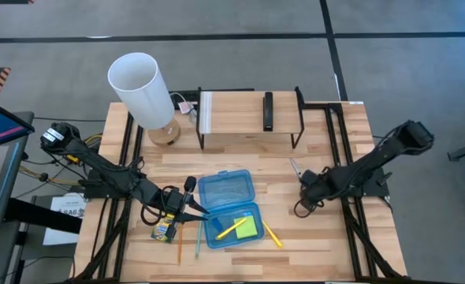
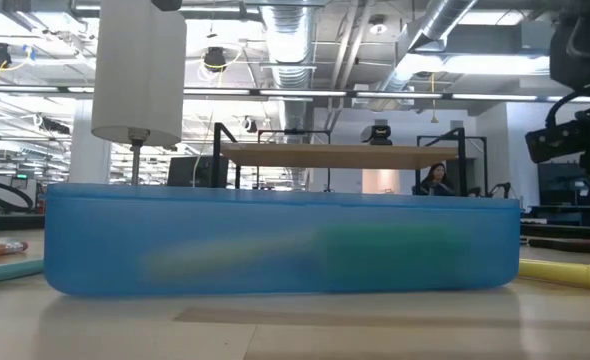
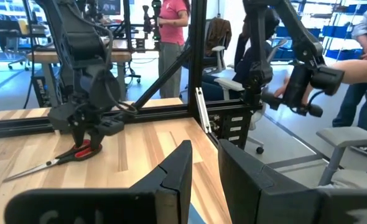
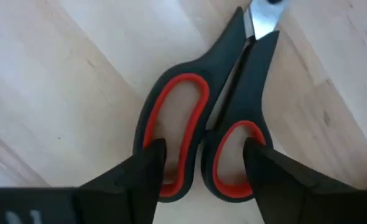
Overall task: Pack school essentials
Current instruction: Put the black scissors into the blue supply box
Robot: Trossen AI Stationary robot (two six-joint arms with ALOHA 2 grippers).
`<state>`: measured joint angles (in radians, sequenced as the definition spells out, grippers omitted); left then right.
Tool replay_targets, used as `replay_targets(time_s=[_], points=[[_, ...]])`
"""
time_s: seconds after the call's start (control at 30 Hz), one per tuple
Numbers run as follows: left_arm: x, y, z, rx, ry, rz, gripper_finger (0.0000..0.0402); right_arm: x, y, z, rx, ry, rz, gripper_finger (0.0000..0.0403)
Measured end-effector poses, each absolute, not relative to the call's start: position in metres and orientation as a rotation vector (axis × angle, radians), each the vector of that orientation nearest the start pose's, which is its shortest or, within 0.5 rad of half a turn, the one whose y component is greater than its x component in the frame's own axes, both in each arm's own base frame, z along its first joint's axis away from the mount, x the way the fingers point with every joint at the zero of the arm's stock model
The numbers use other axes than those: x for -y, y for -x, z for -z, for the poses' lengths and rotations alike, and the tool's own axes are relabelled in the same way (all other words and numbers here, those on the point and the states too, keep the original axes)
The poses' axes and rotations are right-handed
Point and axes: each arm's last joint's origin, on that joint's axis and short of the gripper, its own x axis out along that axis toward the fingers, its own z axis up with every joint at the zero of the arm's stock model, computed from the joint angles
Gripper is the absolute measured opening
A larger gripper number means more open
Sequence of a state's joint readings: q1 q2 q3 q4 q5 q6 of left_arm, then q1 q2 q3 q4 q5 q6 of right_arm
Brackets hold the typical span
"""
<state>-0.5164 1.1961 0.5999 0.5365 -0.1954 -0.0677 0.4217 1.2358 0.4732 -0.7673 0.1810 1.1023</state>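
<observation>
The red-handled scissors [image 4: 202, 143] lie flat on the wood to the right of the open blue case [image 1: 231, 207], blades toward the far edge. My right gripper [image 1: 306, 191] is open, pointing down over their handles, one finger over each loop's outer side. A yellow pencil [image 1: 231, 229] and the lime-green sticky pad [image 1: 246, 227] lie in the case's near half. Another yellow pencil [image 1: 272, 235] lies to the right of the case. The crayon box [image 1: 165, 229] and two pencils [image 1: 180, 248] lie to its left. My left gripper [image 1: 190, 199] hovers nearly closed by the case's left side. The blue eraser lies in the case's near half. My right gripper comes from above with its fingertips [image 4: 151, 155] over the outer rims of the scissors' two handle loops [image 4: 171, 112]. Whether the fingers touch the handles I cannot tell. The scissors lie flat on the table.
A white cylinder on a round wooden base [image 1: 142, 83] stands far left. A black-framed wooden shelf [image 1: 248, 114] with a black object [image 1: 269, 110] stands at the far edge. People [image 3: 171, 37] are in the room beyond the table.
</observation>
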Motion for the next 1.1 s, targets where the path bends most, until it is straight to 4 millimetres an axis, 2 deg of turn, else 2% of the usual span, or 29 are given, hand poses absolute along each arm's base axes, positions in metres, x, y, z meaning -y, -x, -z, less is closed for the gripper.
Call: replay_targets(time_s=[0.17, 0.53, 0.67, 1.1], points=[[0.121, -0.225, -0.256, -0.067, 0.049, 0.319, 0.0066, -0.061, -0.150, -0.122, -1.395, -0.427, 0.636, 0.0213], [0.121, -0.225, -0.256, -0.064, 0.052, 0.319, 0.0066, -0.063, -0.153, -0.132, -1.364, -0.468, 0.570, 0.0033], [0.121, -0.225, -0.256, -0.067, 0.051, 0.319, 0.0066, -0.063, -0.152, -0.137, -1.345, -0.478, 0.556, 0.0011], [0.121, -0.225, -0.255, -0.067, 0.046, 0.313, 0.0066, -0.061, -0.148, -0.151, -1.265, -0.548, 0.501, 0.0008]])
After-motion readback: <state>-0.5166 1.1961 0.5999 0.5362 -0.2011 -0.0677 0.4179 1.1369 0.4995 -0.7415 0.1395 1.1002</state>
